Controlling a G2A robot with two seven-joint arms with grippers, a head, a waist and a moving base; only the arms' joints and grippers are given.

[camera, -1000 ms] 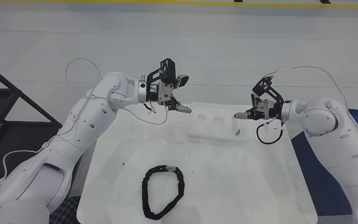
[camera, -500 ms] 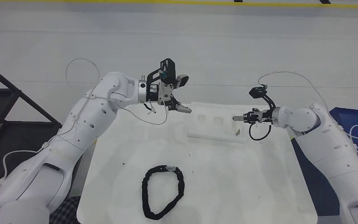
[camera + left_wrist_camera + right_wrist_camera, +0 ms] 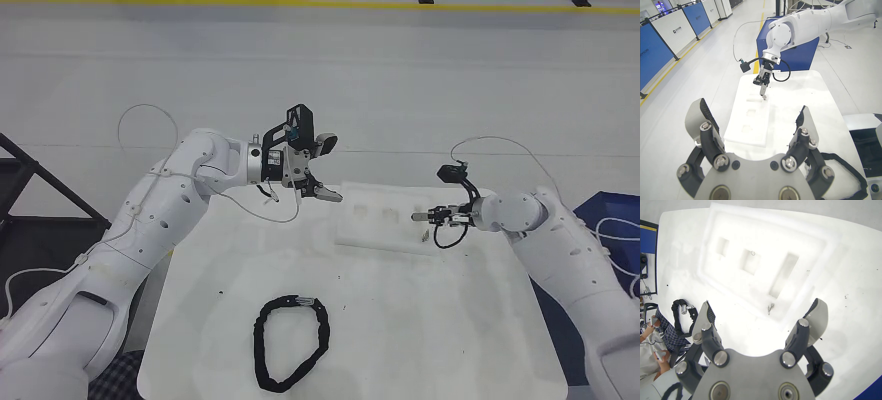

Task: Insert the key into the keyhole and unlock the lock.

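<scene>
The right claw point(image 3: 761, 302) is seen spread above the key point(image 3: 770, 308); if closed off-centre, the key could be pushed aside, not gripped.

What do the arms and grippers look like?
The left arm and right arm: glossy white shells, round joints, black cable looped at the wrist. The left gripper and right gripper: grey plate, black links, silver bolts, two curved grey fingers with black ribbed pads.

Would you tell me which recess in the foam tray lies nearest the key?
The long, narrow recess at the end of the foam tray: the key lies just beside its short end. The other two are squarish and farther off.
</scene>
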